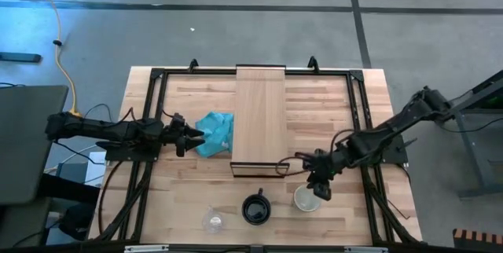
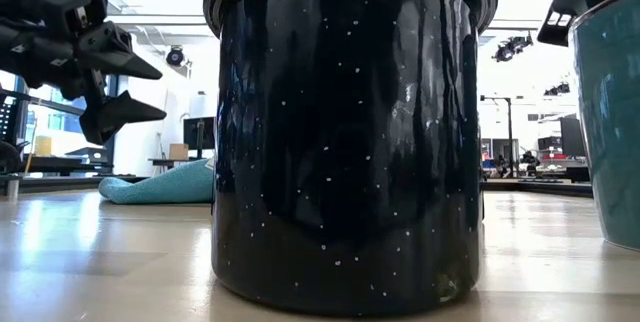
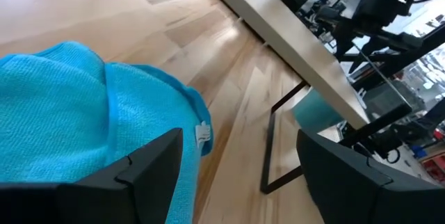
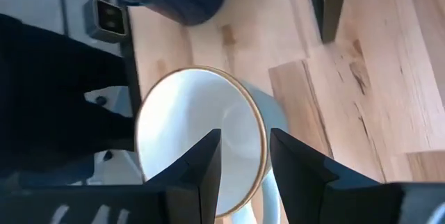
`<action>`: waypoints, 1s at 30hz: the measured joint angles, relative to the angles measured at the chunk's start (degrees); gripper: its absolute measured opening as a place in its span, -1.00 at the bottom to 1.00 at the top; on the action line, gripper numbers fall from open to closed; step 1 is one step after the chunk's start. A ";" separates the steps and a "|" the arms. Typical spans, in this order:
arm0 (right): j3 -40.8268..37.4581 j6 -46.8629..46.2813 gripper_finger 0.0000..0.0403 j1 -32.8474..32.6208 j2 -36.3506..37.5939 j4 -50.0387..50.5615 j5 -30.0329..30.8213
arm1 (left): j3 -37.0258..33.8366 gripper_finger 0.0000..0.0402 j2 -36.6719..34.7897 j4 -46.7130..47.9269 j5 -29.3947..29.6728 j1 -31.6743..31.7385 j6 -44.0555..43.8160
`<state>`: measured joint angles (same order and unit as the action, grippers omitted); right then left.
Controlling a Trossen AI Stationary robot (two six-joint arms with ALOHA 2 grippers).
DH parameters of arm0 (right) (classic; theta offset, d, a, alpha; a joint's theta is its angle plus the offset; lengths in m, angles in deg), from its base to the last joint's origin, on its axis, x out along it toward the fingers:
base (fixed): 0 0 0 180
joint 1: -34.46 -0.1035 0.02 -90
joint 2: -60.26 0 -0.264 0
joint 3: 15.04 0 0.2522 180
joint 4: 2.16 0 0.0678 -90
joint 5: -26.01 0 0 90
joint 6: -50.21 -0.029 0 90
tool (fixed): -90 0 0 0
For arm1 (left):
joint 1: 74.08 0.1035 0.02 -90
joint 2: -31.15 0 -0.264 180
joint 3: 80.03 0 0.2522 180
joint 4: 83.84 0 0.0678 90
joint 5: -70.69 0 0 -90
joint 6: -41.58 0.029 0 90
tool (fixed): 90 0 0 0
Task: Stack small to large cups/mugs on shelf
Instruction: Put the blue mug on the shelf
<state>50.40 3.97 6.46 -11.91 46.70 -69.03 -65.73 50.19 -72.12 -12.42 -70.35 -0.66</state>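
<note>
The right hand is seen low over the large white-lined mug with a pale blue outside, which stands near the front edge of the slatted light-wood worktop, right of centre. In the right wrist view its two dark fingers are spread a little and straddle the rim of this mug, one inside and one outside; whether the rim is pressed cannot be told.

The speckled black handled mug stands just left of the white one, and the small clear glass cup stands further left, apart from it.

The long raised plank shelf of light wood lies across the middle of the worktop, bare on top.

The left hand is held spread beside the crumpled teal cloth, left of the shelf.
</note>
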 joint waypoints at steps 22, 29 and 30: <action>0.00 -7.72 -0.43 -6.25 -3.72 1.12 10.97 | 0.00 0.35 -0.01 0.01 0.20 0.00 1.53; 0.00 -5.28 -0.43 -6.14 -2.44 1.09 10.64 | 0.00 0.35 -0.01 -0.03 0.50 0.00 0.02; 0.09 -4.99 -0.43 -6.13 -1.95 1.13 10.45 | 0.00 0.35 -0.01 -0.03 0.50 0.00 0.00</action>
<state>50.49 -1.03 0.33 -13.87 47.83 -58.58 -65.73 50.18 -72.15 -11.91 -70.35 -0.66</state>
